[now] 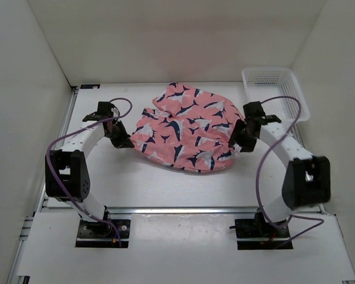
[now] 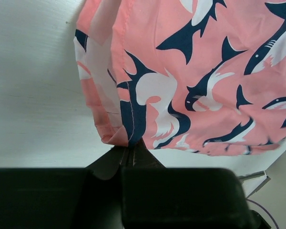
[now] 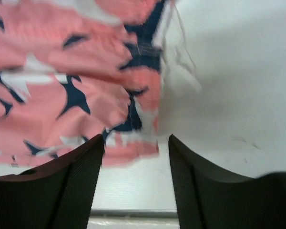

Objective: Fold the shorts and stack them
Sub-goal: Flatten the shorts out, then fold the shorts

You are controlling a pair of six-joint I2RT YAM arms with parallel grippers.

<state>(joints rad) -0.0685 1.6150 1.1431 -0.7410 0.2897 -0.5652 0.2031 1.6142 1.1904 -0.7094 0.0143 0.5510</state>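
The salmon-pink shorts with navy-and-white shark shapes lie spread in the middle of the white table. My left gripper is shut on the shorts' left corner; in the left wrist view the jaws pinch a seamed corner of the fabric. My right gripper is at the shorts' right edge. In the right wrist view it is open, with a corner of the shorts lying between and just beyond its fingers, untouched by them.
A white plastic mesh basket stands at the back right corner. White walls enclose the table on three sides. A metal rail runs along the near edge in front of the arm bases.
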